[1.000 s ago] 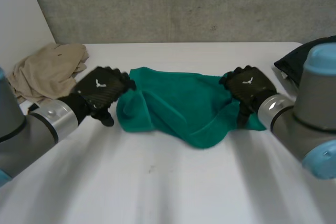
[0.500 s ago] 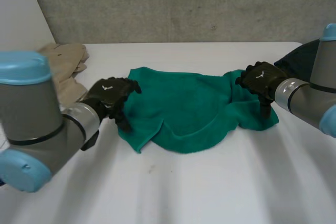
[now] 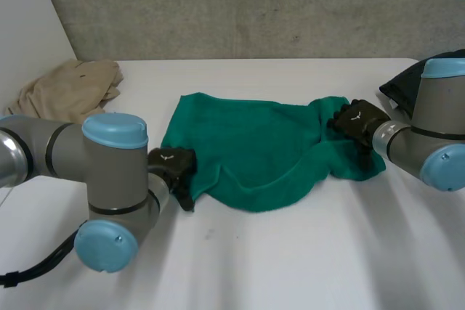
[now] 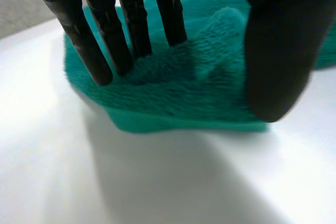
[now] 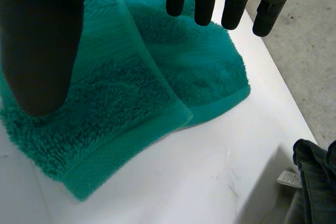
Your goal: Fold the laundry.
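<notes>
left hand (image 3: 173, 163) and right hand (image 3: 356, 120) at green towel (image 3: 247, 143) ends, fingers (image 4: 134, 22) straight, apart

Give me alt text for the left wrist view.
The robot's black left hand presses straight fingers onto the edge of a green terry-cloth towel lying on the white table, its thumb over the towel beside them.

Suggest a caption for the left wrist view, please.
Left hand presses straight fingers into the green towel on the white table.
</notes>
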`<state>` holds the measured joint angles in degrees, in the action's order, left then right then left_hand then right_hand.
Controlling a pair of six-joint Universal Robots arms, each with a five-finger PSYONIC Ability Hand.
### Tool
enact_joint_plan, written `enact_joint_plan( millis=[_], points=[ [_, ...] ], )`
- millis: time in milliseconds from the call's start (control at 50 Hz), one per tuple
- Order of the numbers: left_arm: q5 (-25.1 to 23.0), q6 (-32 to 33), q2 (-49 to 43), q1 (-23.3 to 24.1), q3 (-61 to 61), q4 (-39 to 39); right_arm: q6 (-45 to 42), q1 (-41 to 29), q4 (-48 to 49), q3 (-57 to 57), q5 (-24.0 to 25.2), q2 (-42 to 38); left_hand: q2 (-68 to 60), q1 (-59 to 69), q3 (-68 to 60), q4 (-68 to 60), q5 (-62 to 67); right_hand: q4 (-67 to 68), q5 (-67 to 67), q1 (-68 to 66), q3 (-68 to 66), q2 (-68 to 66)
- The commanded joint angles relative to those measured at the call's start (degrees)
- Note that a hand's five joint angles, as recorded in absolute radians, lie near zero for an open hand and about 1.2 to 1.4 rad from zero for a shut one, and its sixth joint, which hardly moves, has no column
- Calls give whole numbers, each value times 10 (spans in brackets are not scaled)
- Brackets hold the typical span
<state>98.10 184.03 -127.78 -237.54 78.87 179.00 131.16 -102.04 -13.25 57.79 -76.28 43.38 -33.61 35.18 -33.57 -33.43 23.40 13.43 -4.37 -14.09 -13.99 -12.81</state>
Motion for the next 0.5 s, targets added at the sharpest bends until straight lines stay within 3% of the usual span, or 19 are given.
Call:
enact_joint_plan(
  millis=[20,100,180,200,220,340,500],
  points=[
    [13,31,-25,-17,-25,48,45,5,26,35,3,32,-84,68,-84,-86,86,46,-37,-40,-41,-53],
    [7,36,-32,-19,-32,52,47,6,36,66,10,50,-97,82,-98,-99,99,46,-37,-40,-41,-53],
    [-4,41,-33,-20,-35,57,47,5,45,94,19,64,-297,281,-297,-299,299,46,-37,-40,-41,-53],
    [-8,45,-32,-24,-35,64,49,5,51,102,22,66,-447,432,-448,-449,450,45,-35,-38,-39,-51],
    [-10,47,-30,-27,-35,66,51,5,52,104,23,67,-464,448,-464,-466,466,43,-34,-36,-37,-49],
    [-23,48,6,-53,-19,62,59,13,39,95,24,69,-464,448,-464,-466,466,38,-29,-31,-32,-44],
    [-98,76,123,-90,73,55,72,24,-54,17,55,55,-464,448,-464,-466,466,73,-64,-67,-68,-80]
  ],
)
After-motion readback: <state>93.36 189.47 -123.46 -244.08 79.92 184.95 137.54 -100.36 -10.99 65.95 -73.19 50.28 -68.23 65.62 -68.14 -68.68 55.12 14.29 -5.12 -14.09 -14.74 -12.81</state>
